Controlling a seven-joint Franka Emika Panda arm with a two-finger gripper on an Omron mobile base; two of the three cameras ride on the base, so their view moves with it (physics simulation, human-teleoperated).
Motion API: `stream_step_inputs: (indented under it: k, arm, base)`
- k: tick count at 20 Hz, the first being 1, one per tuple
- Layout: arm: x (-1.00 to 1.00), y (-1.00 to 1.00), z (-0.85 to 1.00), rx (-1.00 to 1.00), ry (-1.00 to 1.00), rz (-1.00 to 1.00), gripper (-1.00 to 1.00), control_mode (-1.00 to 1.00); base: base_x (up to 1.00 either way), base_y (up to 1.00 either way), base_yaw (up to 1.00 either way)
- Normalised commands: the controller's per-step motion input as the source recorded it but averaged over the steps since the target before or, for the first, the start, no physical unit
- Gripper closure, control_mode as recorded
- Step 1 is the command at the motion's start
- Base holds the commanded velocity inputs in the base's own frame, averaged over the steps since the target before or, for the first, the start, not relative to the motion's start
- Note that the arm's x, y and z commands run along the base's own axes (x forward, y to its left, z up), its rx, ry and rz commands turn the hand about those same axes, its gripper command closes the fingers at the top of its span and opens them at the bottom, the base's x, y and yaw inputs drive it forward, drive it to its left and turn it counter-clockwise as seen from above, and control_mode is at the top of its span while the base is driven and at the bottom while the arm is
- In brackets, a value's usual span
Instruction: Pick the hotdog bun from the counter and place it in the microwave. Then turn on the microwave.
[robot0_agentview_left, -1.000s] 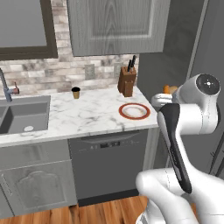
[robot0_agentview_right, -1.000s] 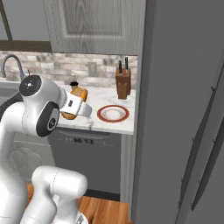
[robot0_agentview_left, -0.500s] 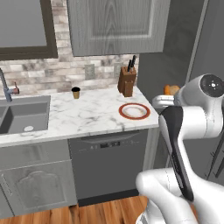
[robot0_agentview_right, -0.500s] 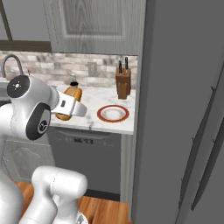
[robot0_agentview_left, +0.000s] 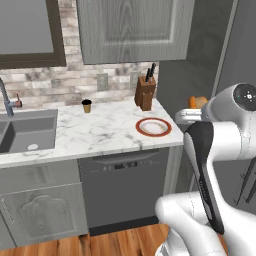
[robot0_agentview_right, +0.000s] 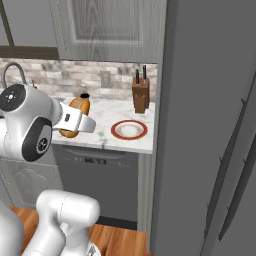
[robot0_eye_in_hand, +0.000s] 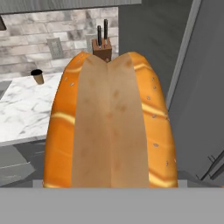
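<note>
Sink basin (robot0_agentview_left: 22, 134) sits sunk into the left end of the counter (robot0_agentview_left: 100, 131), with its tap (robot0_agentview_left: 6, 100) at the back edge. Further along the back edge, under the brick wall, stands a small dark cup (robot0_agentview_left: 87, 105), and near the right back corner a wooden knife block (robot0_agentview_left: 144, 93) with dark handles sticking up. A red-rimmed plate (robot0_agentview_left: 153, 127) lies bare near the right front corner, close to the counter's end.

The hotdog bun (robot0_eye_in_hand: 111, 124) is off the counter altogether: in the hand view it stands lengthwise right in front of the camera, split side showing, and in the right base view it hangs in the air at the end of the arm, above the counter's front edge. The gripper (robot0_agentview_right: 75, 119) has its jaws spread wide, and the bun sits between them, so this looks like a wide hold across the roll, not an empty claw. Holding it lifted clear like this probably keeps it from dragging on the counter while it is carried.

To the right rises the tall grey fridge (robot0_agentview_right: 210, 125).
</note>
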Motion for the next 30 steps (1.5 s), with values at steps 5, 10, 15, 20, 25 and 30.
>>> stream_step_inputs:
  k: [5,10,15,20,25,30]
  arm:
    - [-0.17,0.01,0.02,0.0,0.01,0.0,1.0,-1.0]
    - [-0.22,0.05,0.0,-0.01,0.01,0.01,1.0,-1.0]
    - [-0.05,0.01,0.0,0.0,0.0,0.0,1.0,1.0]
    - [0.0,0.0,0.0,0.0,0.0,0.0,1.0,1.0]
    - [0.0,0.0,0.0,0.0,0.0,0.0,1.0,1.0]
    - [0.0,0.0,0.0,0.0,0.0,0.0,1.0,1.0]
  base:
    - [0.0,0.0,0.0]
    - [0.0,0.0,0.0]
    - [-0.15,0.05,0.01]
    - [-0.15,0.0,0.01]
    - [-0.11,0.0,0.0]
    - [-0.04,0.0,0.0]
